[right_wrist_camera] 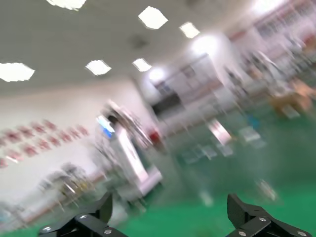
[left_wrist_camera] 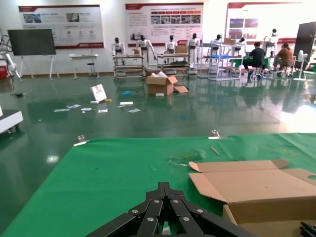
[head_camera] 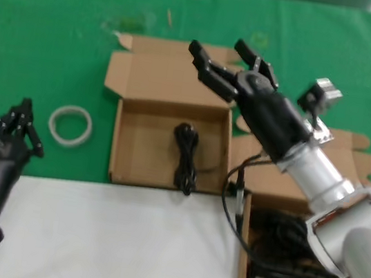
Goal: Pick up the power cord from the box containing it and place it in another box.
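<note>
The right end effector (head_camera: pixel 223 62) hangs in the air above the far edge of the left box (head_camera: pixel 171 140), its black fingers (head_camera: pixel 206 69) spread wide and holding nothing. Its arm reaches in from four o'clock, crossing over the near-right box (head_camera: pixel 297 233). In the right wrist view the two finger tips (right_wrist_camera: pixel 252 219) stand well apart with only the blurred hall between them.

One power cord (head_camera: pixel 185 156), a bundled black length, lies inside the left box toward its right half, running from the box's middle down to its six o'clock wall. This box sits on the green cloth (head_camera: pixel 44 55) with its lid (head_camera: pixel 171 74) folded back toward twelve o'clock. The other box, at about four o'clock from it and resting on the white surface (head_camera: pixel 101 238), holds a loose heap of black cords (head_camera: pixel 297 257), partly hidden by the right arm.

The left end effector (head_camera: pixel 22 121) waits at eight o'clock, well apart from both boxes, its fingers closed together to a point and empty; the left wrist view shows them meeting over the green cloth. A white ring (head_camera: pixel 70 125) lies on the cloth between it and the left box.
</note>
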`<state>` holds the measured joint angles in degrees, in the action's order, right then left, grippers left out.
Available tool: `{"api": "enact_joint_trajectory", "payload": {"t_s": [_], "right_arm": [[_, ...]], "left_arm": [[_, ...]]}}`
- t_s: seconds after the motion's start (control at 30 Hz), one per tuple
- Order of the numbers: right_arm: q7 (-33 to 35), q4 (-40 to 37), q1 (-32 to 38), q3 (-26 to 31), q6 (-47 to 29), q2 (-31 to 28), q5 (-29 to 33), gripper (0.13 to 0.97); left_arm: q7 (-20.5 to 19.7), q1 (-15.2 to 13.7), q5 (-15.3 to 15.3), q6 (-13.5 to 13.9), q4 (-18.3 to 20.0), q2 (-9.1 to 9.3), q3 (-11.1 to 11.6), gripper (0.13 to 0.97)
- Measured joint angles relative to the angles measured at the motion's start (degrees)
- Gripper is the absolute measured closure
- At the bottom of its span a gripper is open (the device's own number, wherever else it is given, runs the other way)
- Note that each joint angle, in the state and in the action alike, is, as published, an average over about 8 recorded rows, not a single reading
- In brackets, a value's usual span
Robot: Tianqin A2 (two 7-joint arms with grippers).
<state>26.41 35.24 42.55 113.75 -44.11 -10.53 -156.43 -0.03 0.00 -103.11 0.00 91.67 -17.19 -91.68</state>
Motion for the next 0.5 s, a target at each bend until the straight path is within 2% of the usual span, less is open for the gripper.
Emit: {"api": "enact_joint_trajectory", "payload": {"t_s": [0.17, 0.23, 0.5], "right_arm": [[5.8, 10.2, -6.9, -6.0, -10.2, 0.0, -0.6, 0.263], [7.0, 12.8, -8.8, -7.5, -12.8, 0.0, -0.8, 0.263], [6.9, 15.7, -11.0, -8.9, -13.0, 0.0, 0.5, 0.263]], "left_arm": [[0.0, 0.0, 0.0, 0.0, 0.0, 0.00, 0.0, 0.957], [0.0, 0.0, 0.0, 0.0, 0.0, 0.00, 0.0, 0.957], [0.0, 0.0, 0.0, 0.0, 0.0, 0.00, 0.0, 0.957]]}}
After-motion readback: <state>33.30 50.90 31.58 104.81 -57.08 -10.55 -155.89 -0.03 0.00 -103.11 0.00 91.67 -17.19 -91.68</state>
